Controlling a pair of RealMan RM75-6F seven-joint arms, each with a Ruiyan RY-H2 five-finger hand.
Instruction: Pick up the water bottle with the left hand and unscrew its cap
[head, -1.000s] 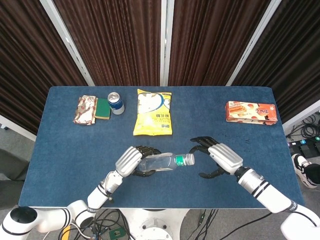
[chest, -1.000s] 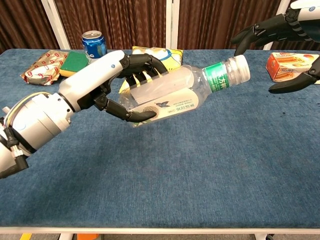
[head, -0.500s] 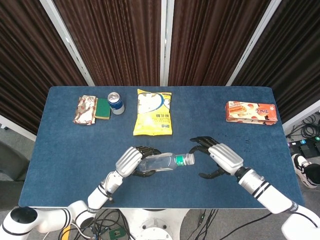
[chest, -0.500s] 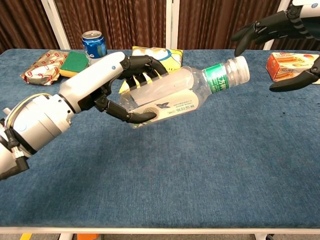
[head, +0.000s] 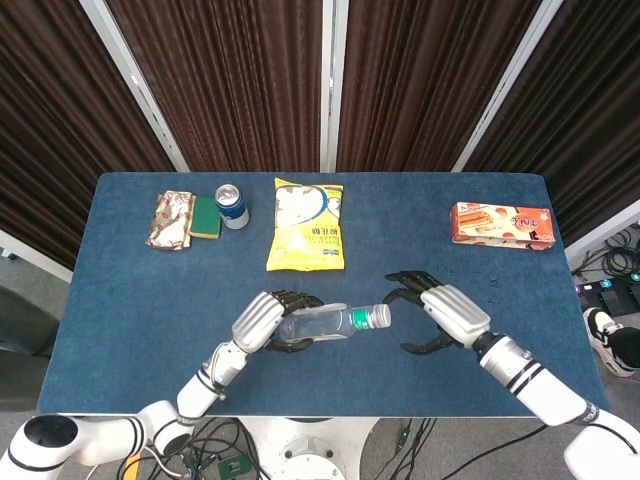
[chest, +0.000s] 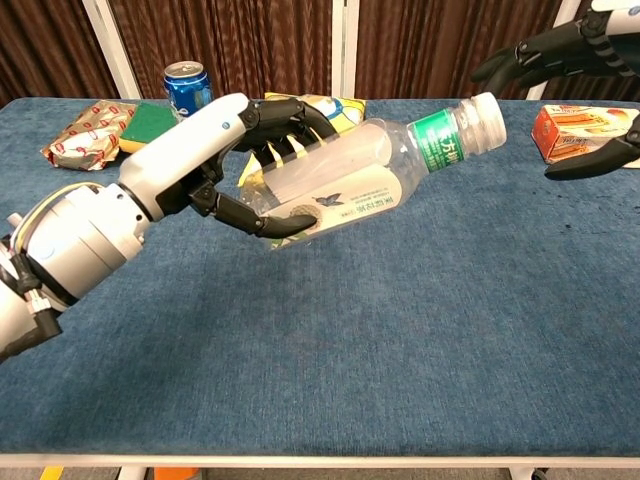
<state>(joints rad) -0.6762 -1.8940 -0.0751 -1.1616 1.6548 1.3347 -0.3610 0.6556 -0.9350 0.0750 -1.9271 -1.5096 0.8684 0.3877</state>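
My left hand grips a clear water bottle around its body and holds it above the blue table. The bottle lies nearly level, with its green label and white cap pointing toward my right hand. My right hand hovers just right of the cap with its fingers spread and nothing in them. A small gap shows between its fingertips and the cap.
A yellow snack bag lies at the table's middle back. A blue can, a green sponge and a wrapped snack pack sit at the back left. An orange biscuit box lies at the back right.
The left hand has raised and tilted the bottle so its cap points a little higher. The right hand has shifted slightly to the right and stays spread.
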